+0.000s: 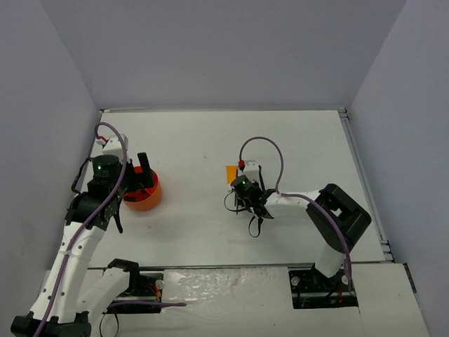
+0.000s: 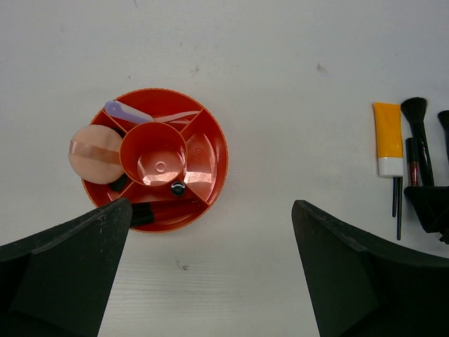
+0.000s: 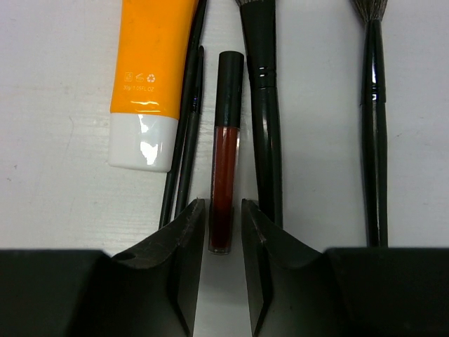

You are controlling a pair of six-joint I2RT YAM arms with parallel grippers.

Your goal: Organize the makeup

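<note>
1. Right gripper (image 3: 223, 208) straddles the lip gloss tube's (image 3: 226, 151) near end on the bench (image 3: 56, 203), jaws narrow; whether it grips cannot be told.
2. Left gripper (image 2: 210, 208) hangs wide open over the orange tub (image 2: 210, 151).

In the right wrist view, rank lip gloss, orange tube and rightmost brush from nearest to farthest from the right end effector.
1. Lip gloss, between the fingers of the right end effector.
2. Orange tube, left.
3. Rightmost brush, far right.
</note>
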